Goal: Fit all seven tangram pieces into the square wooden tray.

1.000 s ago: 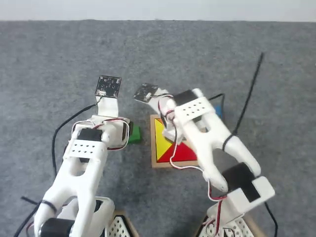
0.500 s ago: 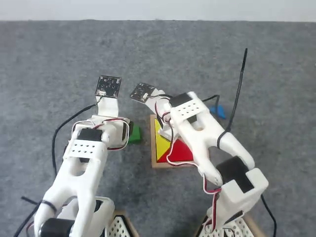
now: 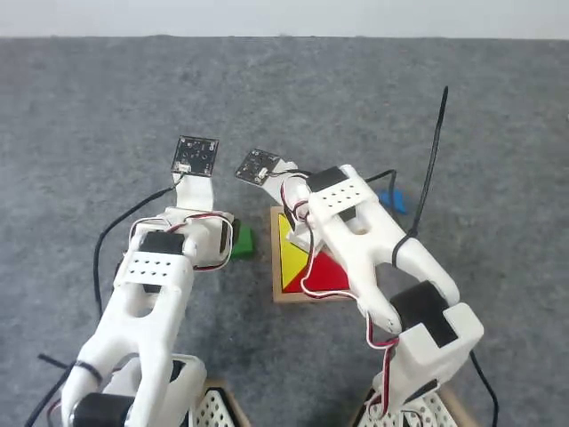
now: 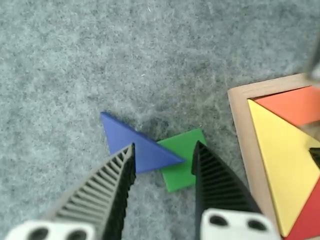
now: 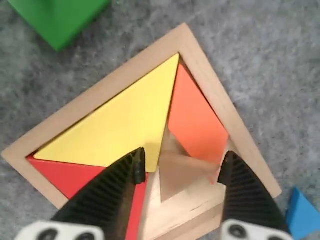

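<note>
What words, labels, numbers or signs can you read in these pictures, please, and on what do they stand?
None readable: the square wooden tray, the yellow triangular piece and the green square piece are plain.
Any marks on the left arm's dark circuit board are too small to read.

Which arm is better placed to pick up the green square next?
Left. The left gripper, open, hangs over the green square beside a blue triangle; the right gripper is over the tray.

Grey felt-like table cover (image 3: 107,98), pale wall strip (image 3: 284,18) along its far edge.
</note>
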Robot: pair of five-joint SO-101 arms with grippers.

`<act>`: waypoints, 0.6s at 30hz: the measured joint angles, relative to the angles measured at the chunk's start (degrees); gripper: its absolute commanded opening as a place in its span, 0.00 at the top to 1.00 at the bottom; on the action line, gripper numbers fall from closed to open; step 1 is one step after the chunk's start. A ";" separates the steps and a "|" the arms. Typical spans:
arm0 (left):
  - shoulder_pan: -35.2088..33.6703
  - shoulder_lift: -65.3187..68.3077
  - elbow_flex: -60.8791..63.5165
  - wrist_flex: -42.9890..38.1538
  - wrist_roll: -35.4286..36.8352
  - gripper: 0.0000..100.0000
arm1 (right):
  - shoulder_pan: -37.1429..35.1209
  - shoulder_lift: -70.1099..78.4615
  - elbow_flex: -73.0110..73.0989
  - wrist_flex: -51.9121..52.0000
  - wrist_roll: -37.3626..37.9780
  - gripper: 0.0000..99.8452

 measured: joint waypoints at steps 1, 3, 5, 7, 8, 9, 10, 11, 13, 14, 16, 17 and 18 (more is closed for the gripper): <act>0.00 0.00 0.00 0.00 0.00 0.81 | 0.35 -0.18 0.00 0.00 0.00 0.76; 0.00 0.00 0.00 0.00 0.00 0.81 | 1.14 -0.53 0.00 0.00 0.00 0.76; 0.53 0.00 0.00 0.00 0.18 0.81 | 1.85 -1.85 0.00 0.00 0.00 0.76; 2.02 0.00 0.18 0.00 0.00 0.81 | 2.55 -3.78 0.00 0.00 -1.05 0.76; 2.64 0.00 0.62 0.00 0.00 0.81 | 2.90 -4.75 0.00 0.00 -1.76 0.76; 3.16 0.00 0.79 0.00 0.00 0.81 | 3.25 -5.98 0.00 0.00 -2.64 0.76; 3.69 0.00 0.70 0.00 0.00 0.81 | 3.52 -7.38 0.26 -0.53 -3.69 0.76; 4.04 0.00 0.70 0.00 0.00 0.81 | 3.87 -8.88 0.97 -1.23 -4.84 0.76; 3.96 0.00 0.70 0.00 0.09 0.81 | 4.92 -11.52 2.99 -3.25 -8.00 0.76; 3.96 0.00 0.70 0.00 0.00 0.81 | 5.80 -12.57 4.31 -4.40 -9.93 0.76; 3.96 0.00 0.70 0.00 0.00 0.81 | 8.35 -13.80 7.47 -7.38 -13.54 0.76; 3.96 0.00 0.70 0.00 0.00 0.81 | 9.67 -13.98 9.05 -8.97 -14.95 0.76; 3.96 0.00 0.70 0.00 0.00 0.81 | 10.99 -13.98 10.64 -10.29 -16.09 0.76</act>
